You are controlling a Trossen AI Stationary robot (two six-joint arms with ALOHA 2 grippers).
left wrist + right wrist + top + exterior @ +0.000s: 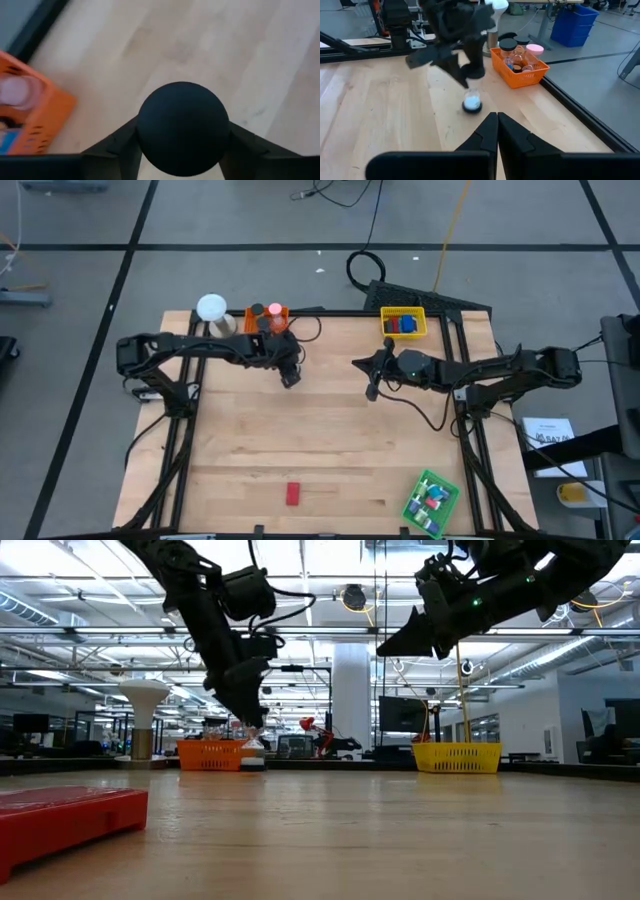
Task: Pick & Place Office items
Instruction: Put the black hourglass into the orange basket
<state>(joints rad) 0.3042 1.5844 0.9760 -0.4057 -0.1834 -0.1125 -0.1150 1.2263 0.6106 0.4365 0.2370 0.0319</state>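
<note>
A small clear jar (471, 102) with a black round cap (182, 127) stands on the wooden table near the orange tray (265, 316), which holds more capped jars. My left gripper (290, 377) is right over it, slanting down, its two fingers closing in on the cap. My right gripper (372, 390) hangs shut and empty above mid-table, pointing toward the jar. A red block (293, 493) lies flat near the front edge. My left gripper has the jar's black cap (150, 150) between its two fingers (117, 147), one on each side of the round rim. The fingers come from above, slanting down. The jar stands upright under them (252, 754), seemingly with its base on the table.
A yellow tray (403, 323) with blue and red pieces sits at the far right. A green tray (432, 502) with small bits is at the near right corner. A white flared top on a round base (212, 308) stands left of the orange tray. Bare wood lies between.
</note>
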